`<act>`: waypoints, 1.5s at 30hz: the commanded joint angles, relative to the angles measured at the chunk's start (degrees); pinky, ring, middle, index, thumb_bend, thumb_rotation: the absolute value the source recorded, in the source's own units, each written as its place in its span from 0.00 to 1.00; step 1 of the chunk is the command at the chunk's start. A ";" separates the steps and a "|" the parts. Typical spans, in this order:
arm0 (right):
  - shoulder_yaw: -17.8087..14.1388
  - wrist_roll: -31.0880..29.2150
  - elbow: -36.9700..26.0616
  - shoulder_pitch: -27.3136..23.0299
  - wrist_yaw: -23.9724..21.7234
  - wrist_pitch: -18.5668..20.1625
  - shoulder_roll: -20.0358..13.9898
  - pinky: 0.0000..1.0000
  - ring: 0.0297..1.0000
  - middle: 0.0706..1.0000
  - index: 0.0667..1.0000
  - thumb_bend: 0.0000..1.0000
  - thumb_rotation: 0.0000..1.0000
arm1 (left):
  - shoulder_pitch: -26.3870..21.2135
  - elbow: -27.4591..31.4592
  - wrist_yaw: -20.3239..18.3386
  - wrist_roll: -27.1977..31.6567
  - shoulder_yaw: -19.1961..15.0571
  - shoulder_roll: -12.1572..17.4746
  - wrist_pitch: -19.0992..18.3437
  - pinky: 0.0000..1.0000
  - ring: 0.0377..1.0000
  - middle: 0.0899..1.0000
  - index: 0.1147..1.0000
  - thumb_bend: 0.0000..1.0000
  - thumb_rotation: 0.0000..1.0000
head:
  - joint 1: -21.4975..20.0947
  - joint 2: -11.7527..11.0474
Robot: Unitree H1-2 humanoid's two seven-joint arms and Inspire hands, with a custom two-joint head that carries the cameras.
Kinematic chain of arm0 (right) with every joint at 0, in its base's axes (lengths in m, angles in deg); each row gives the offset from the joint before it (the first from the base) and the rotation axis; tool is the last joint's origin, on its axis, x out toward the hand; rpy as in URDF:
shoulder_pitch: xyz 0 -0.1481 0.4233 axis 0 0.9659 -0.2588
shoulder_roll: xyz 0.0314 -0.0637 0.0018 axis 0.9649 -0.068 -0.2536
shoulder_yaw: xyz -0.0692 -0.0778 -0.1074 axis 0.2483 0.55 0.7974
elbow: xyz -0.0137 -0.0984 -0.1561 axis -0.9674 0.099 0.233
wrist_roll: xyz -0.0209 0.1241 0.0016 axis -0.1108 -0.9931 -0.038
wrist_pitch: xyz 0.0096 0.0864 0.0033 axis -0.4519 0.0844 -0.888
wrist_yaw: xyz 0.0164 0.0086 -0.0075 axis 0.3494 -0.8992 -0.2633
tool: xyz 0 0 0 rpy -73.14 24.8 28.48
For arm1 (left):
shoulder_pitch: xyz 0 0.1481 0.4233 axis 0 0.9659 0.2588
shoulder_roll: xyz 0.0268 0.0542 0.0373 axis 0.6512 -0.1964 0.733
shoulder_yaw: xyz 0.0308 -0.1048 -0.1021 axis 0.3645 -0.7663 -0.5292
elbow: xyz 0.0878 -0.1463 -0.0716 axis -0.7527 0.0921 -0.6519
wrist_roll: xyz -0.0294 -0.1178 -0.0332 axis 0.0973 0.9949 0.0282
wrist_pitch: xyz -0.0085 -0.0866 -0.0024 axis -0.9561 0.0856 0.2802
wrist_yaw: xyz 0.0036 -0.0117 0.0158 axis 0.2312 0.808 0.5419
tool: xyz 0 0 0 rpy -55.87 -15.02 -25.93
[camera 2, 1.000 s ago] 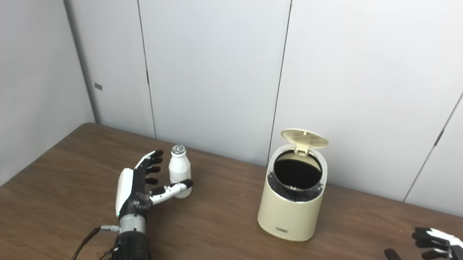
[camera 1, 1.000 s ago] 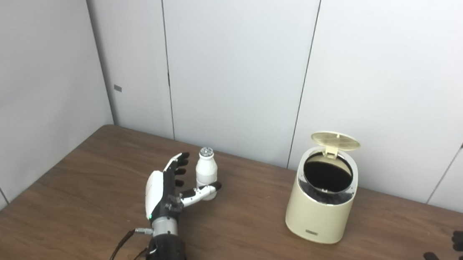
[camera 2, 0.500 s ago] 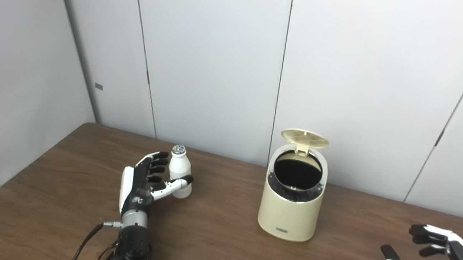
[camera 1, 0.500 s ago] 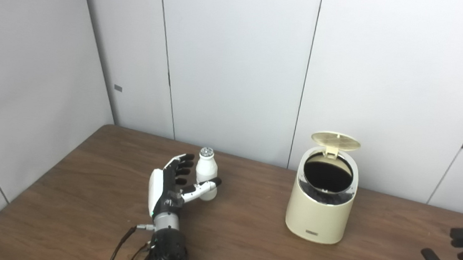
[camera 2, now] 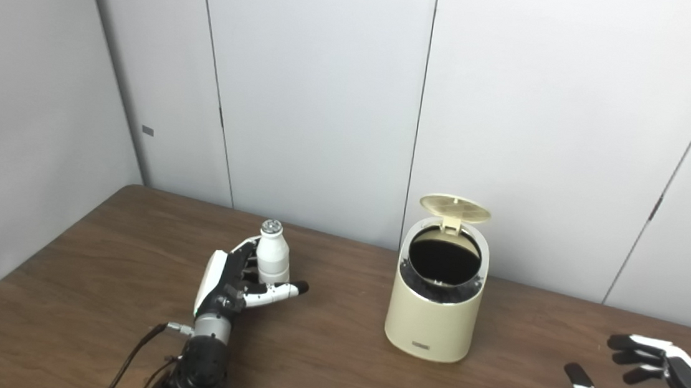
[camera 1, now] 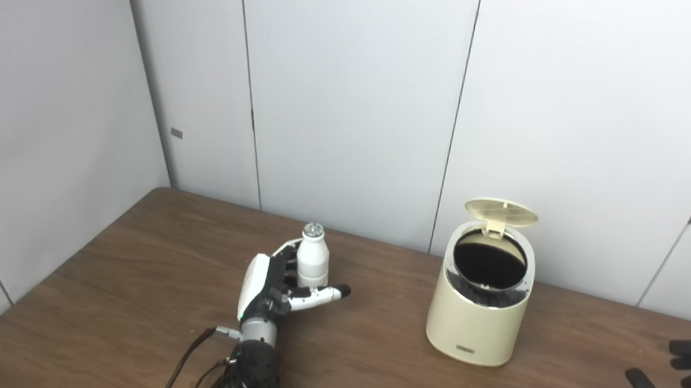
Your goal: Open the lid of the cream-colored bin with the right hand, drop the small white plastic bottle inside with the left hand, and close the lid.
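The small white plastic bottle (camera 1: 313,260) with a silvery cap stands upright in my left hand (camera 1: 275,288), left of the table's middle. The fingers curl round its far side and the thumb crosses below its front. The cream-colored bin (camera 1: 478,312) stands to the right of the bottle, clear of both hands. Its round lid (camera 1: 501,212) is tipped up at the back, showing the dark inside. My right hand (camera 2: 642,382) is open and empty, low over the table's front right corner, far from the bin.
The brown wooden table (camera 1: 368,358) meets grey wall panels (camera 1: 354,95) at the back and left. A thin cable (camera 1: 181,361) runs from the left wrist toward the front edge.
My left hand has moved right and closed its fingers round the bottle, which has shifted slightly right with it. The right hand has barely drifted. The bin's lid stays open.
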 commanded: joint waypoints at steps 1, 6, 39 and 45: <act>-0.50 -0.02 -2.32 -1.23 -0.29 -0.40 0.11 0.32 0.46 0.52 0.45 0.49 0.13 | -4.02 -1.26 2.90 -2.00 -0.14 -0.26 1.03 0.64 0.74 0.76 0.78 1.00 0.16 | -0.28 -0.23; -0.72 0.83 -2.76 -0.99 -0.22 -0.37 0.34 0.32 0.47 0.52 0.45 0.49 0.13 | -7.34 -9.27 14.95 -3.68 -2.19 -2.40 8.94 0.44 0.48 0.49 0.49 0.67 0.01 | -0.60 -0.19; -0.40 9.53 0.51 -0.43 5.27 -1.34 3.96 0.32 0.43 0.52 0.45 0.49 0.12 | -2.02 13.26 2.89 8.70 1.60 -6.11 24.10 0.84 0.87 0.74 0.41 0.52 0.04 | -9.20 -0.86; -0.07 8.67 5.24 -0.70 8.18 -4.39 3.36 0.35 0.46 0.54 0.45 0.49 0.12 | -4.13 14.59 -0.45 6.07 3.48 -6.61 26.50 1.00 0.99 0.92 0.41 0.52 0.05 | -10.22 -1.40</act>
